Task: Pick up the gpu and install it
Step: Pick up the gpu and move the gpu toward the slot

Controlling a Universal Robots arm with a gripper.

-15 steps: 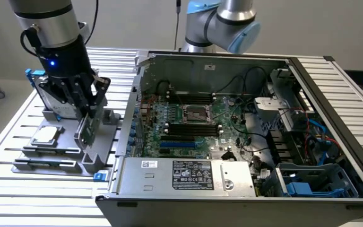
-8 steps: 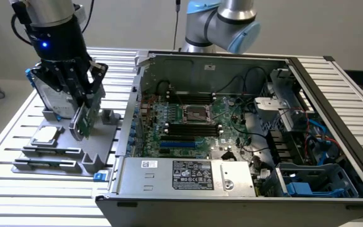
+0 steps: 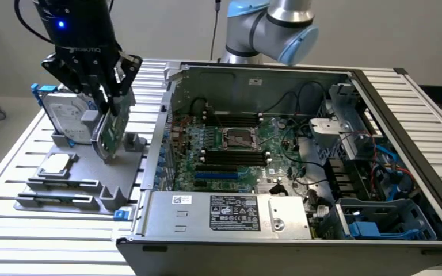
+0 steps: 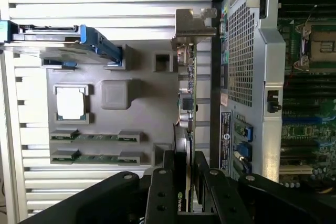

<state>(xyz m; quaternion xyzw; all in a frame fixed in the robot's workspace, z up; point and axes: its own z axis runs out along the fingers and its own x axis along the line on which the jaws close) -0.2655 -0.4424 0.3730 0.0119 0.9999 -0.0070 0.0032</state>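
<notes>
The gpu [image 3: 107, 131] hangs on edge above the grey holder tray [image 3: 84, 168], its green board facing the exterior view's right. My gripper [image 3: 104, 102] comes down over its top edge, one finger on each side. In the wrist view the gpu [image 4: 187, 103] appears edge-on, with its metal bracket [image 4: 192, 22] at the far end and the black shroud between my fingers [image 4: 160, 184]. Both pads press against the card's faces. The open computer case [image 3: 168, 109] lies just beside it, motherboard [image 3: 229, 144] exposed.
On the tray stand a silver hard drive in a blue frame [image 3: 61, 114], a square processor chip [image 3: 56, 164] and two memory sticks [image 3: 58, 185]. The case's perforated wall [image 4: 242, 51] is close to the gpu. A power supply [image 3: 221, 211] sits at the case's near side.
</notes>
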